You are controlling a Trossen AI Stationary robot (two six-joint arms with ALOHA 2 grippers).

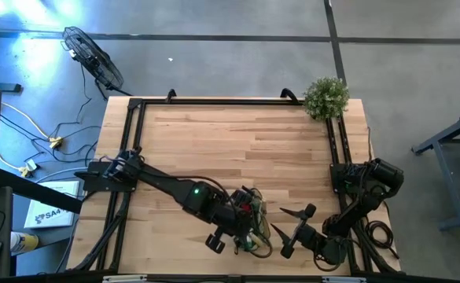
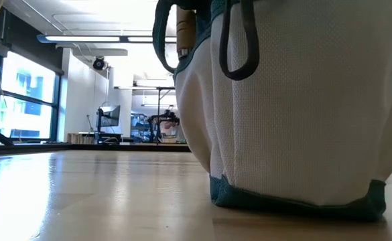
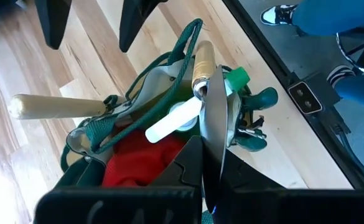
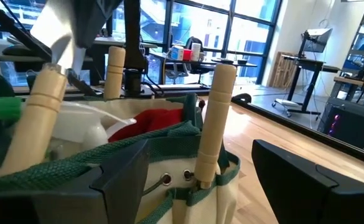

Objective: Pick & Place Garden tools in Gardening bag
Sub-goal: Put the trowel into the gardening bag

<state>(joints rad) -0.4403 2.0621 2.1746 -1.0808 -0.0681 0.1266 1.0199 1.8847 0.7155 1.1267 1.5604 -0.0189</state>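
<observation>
The gardening bag (image 1: 255, 229) stands near the table's front edge; it fills the right half of the low view (image 2: 296, 114). It holds a red cone piece (image 3: 141, 155), a green-and-white spray bottle (image 3: 182, 118), dark green-handled pruners (image 3: 256, 121) and wooden-handled tools (image 4: 216, 118). My left gripper (image 3: 206, 177) is above the bag, shut on a trowel (image 3: 208, 106) whose wooden handle (image 4: 42, 112) points down into the bag. My right gripper (image 1: 292, 229) is open and empty, level, just right of the bag, its fingers (image 4: 122, 180) facing it. My left gripper pinches the trowel's metal blade (image 3: 210, 146) between its two fingers, coming from above and pointing down. The trowel hangs below the fingers, blade up (image 4: 63, 31) and slightly tilted. Its wooden handle (image 3: 200, 65) reaches down among the things in the bag.
A bushy green plant (image 1: 325, 97) stands at the table's far right corner. The bare wooden tabletop (image 1: 230, 145) stretches behind the bag. A dark frame (image 1: 131, 141) runs along the table's edges. A person's shoes (image 3: 281, 14) show beyond the front edge.
</observation>
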